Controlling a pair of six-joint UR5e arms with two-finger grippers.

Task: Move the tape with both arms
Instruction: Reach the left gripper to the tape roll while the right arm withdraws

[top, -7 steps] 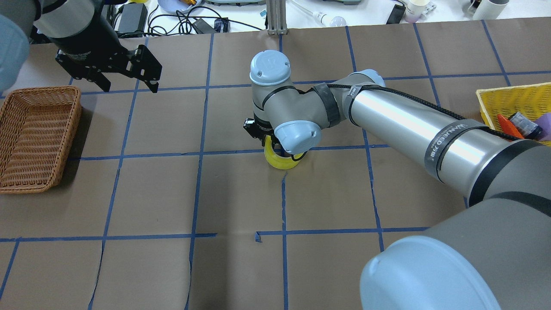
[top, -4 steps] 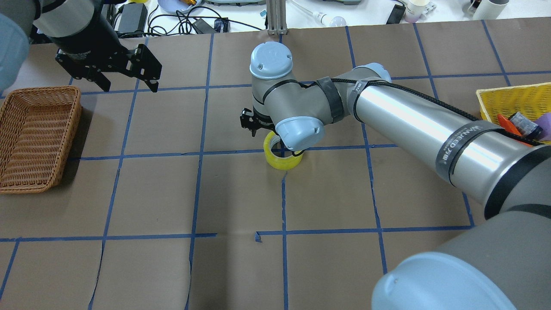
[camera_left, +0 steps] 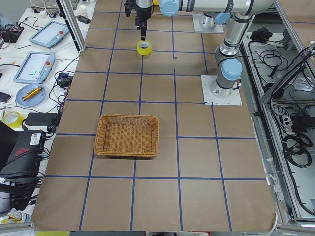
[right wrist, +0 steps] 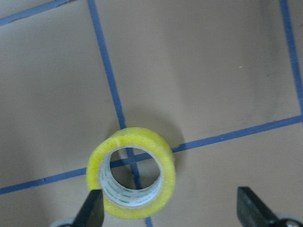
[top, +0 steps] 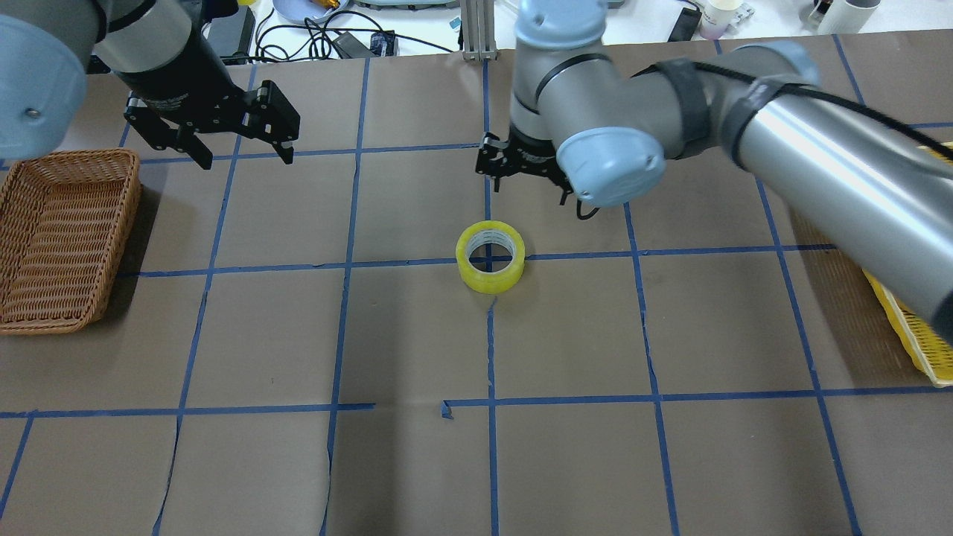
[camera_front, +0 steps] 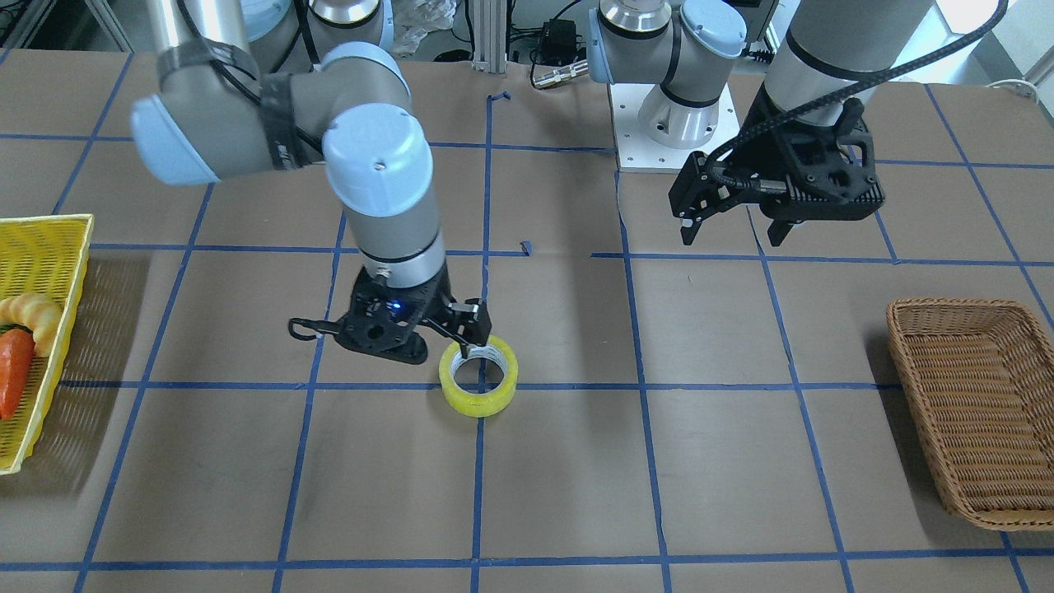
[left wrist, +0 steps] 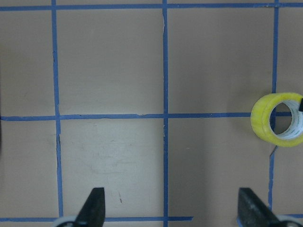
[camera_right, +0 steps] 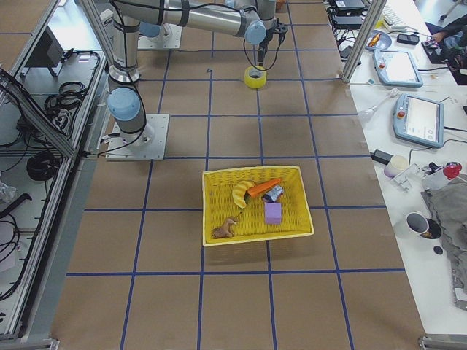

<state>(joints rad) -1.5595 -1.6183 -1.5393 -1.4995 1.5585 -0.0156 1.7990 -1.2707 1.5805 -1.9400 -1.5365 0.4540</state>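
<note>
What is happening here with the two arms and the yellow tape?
The tape lies flat on the table, on a crossing of blue lines, and nothing grips it. The right gripper hangs open above it, a little to one side. The left gripper is open too and hovers away from it, between the tape and the wicker basket. So the tape has not yet reached the left arm.

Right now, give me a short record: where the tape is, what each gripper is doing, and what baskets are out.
tape: lying flat on the table where two blue lines cross, held by nothing
right gripper: open, raised above the tape, not gripping it
left gripper: open, empty, hovering between the tape and the wicker basket
wicker basket: empty, at the robot's left end
yellow basket: holds several items, at the robot's right end
</note>
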